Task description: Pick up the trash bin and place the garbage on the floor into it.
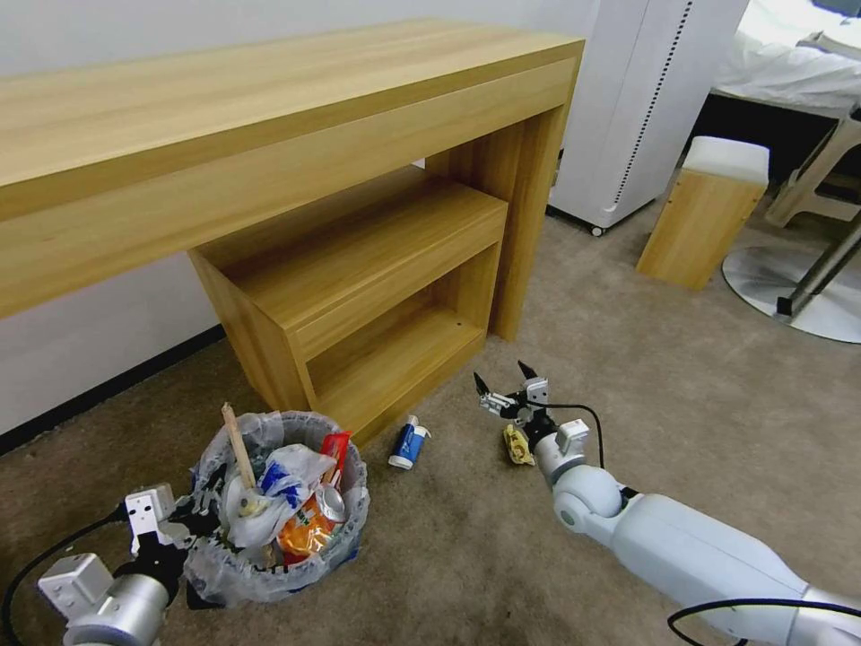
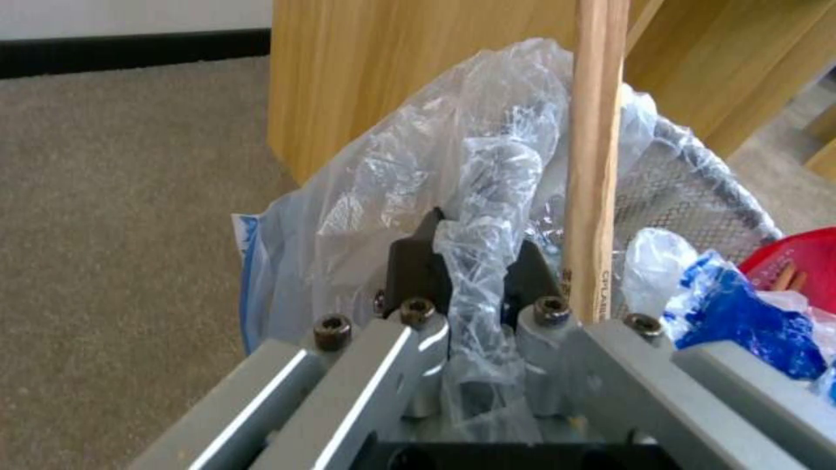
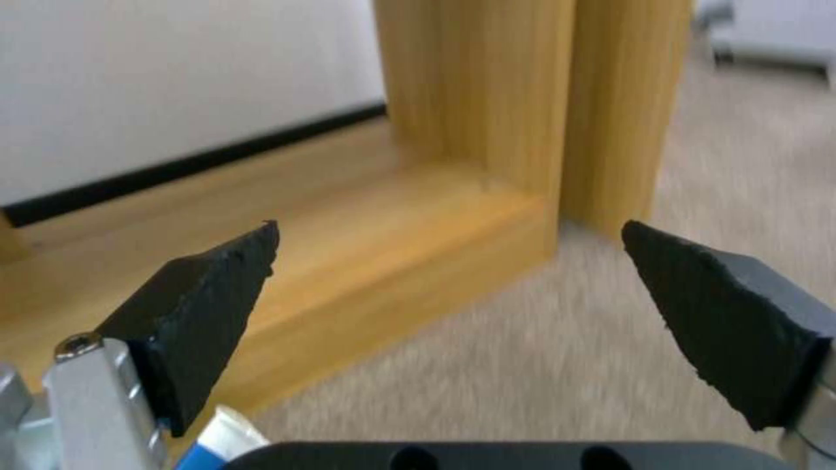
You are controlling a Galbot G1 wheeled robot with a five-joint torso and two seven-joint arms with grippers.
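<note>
We clamp our left gripper [image 2: 475, 274] on the bagged rim of the trash bin [image 1: 278, 507], which sits on the floor [image 1: 682, 404] before the wooden shelf [image 1: 377, 296]. Our right gripper [image 1: 505, 383] spreads wide above a yellow wrapper [image 1: 517, 444], near the blue-white carton [image 1: 408, 442].

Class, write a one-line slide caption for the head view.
Left gripper clamps the bin's bag rim; open right gripper hovers over carpet between carton and yellow wrapper.
</note>
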